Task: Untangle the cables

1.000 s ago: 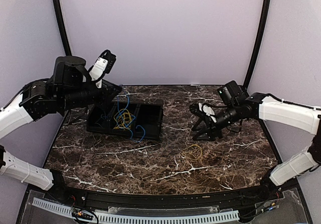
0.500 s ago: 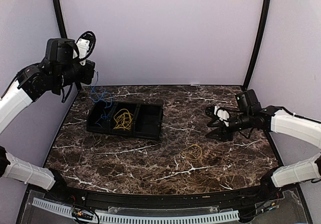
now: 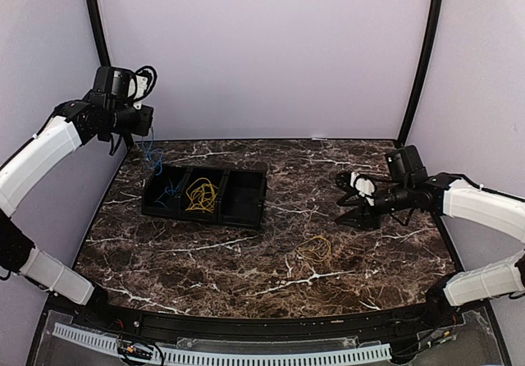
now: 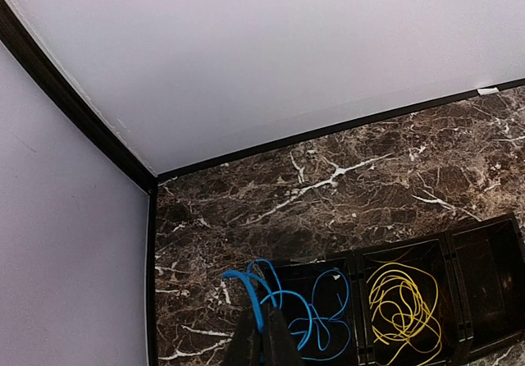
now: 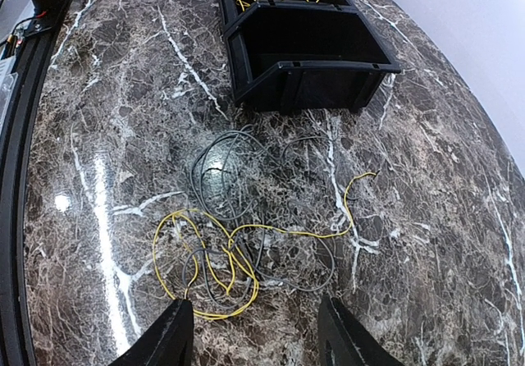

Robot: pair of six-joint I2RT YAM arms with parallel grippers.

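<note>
My left gripper is raised over the table's far left corner and shut on the blue cable. The cable hangs down into the left compartment of the black tray. In the left wrist view the fingers pinch the blue cable, with its loops in that compartment. A yellow cable lies coiled in the middle compartment; it also shows in the left wrist view. A second yellow cable lies tangled with a dark grey cable on the table. My right gripper is open above that tangle, at the right of the top view.
The tray's right compartment holds nothing. Purple walls with black corner posts enclose the back and sides. The left arm is close to the left wall. A white slotted rail runs along the near edge.
My left gripper moved the blue cable left, away from the yellow cable in the tray. My right gripper pulled back to the right, then held still.
</note>
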